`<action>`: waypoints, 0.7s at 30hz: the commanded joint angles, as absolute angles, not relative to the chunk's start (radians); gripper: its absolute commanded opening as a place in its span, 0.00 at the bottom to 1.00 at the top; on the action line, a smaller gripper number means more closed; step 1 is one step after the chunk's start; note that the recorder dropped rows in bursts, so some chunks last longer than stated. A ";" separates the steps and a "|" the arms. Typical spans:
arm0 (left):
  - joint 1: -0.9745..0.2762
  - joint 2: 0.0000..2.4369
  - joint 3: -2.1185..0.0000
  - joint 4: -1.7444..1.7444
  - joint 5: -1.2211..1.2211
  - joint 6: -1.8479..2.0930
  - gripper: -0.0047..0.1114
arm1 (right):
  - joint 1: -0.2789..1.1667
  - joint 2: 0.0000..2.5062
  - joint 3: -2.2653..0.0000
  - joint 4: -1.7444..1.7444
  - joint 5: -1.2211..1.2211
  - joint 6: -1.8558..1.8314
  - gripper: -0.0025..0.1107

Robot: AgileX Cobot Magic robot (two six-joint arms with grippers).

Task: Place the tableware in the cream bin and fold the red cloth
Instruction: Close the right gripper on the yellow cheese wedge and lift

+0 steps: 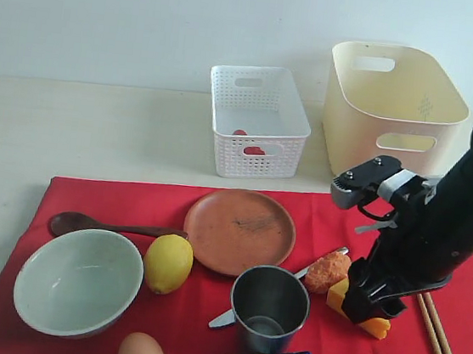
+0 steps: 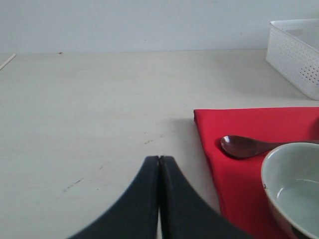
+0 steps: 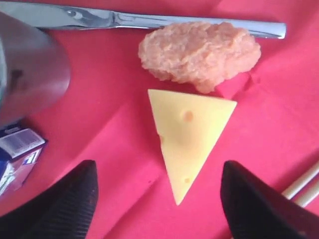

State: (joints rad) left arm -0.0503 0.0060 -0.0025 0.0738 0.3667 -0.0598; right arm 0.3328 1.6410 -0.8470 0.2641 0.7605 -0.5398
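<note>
Your left gripper [image 2: 159,162] has its fingers pressed together on nothing, above bare table just off the left edge of the red cloth [image 1: 106,196]. Nothing is at risk there yet.

The dark wooden spoon [image 1: 77,224] and the pale bowl [image 1: 77,283] lie nearest that edge. The lemon [image 1: 168,263] sits just beside the bowl, so a wide reach for the bowl could send the lemon rolling.

The terracotta plate [image 1: 239,231] lies flat mid-cloth, with little for the fingers to get under. The steel cup [image 1: 269,307] stands upright in front of it, with the knife [image 1: 222,318] running behind it; drag the knife and you may tip the cup.

Your right gripper [image 3: 159,184] hangs low with its jaws apart, straddling the cheese wedge [image 3: 189,134] without touching it. That is the main hazard: close now and you clamp food, not tableware. The orange food lump [image 3: 199,52] lies between the cheese and the knife and blocks a straight reach. The chopsticks [image 1: 444,346] lie just outside one finger, so a sideways shift could scatter them.

The cream bin [image 1: 367,158] stands behind, off the cloth, with none of the tableware seen in it. Folding with anything left on the cloth would spill it.
</note>
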 commanded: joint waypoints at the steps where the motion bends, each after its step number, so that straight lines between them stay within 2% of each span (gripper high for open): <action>1: -0.048 0.000 0.000 0.075 0.359 -0.061 0.04 | 0.337 1.681 -0.845 0.211 0.704 -0.465 0.61; 16: -0.048 0.000 0.000 0.075 0.359 -0.061 0.04 | 0.337 1.780 -0.848 0.289 0.611 -0.463 0.61; 19: -0.048 0.000 0.000 0.075 0.359 -0.061 0.04 | 0.337 1.791 -0.868 0.289 0.607 -0.461 0.58; 21: -0.048 0.000 0.000 0.075 0.359 -0.061 0.04 | 0.337 1.798 -0.878 0.289 0.611 -0.452 0.51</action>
State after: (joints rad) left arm -0.0503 0.0060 -0.0025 0.0738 0.3667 -0.0598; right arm 0.3328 1.7884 -0.8607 0.2817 0.6208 -0.4614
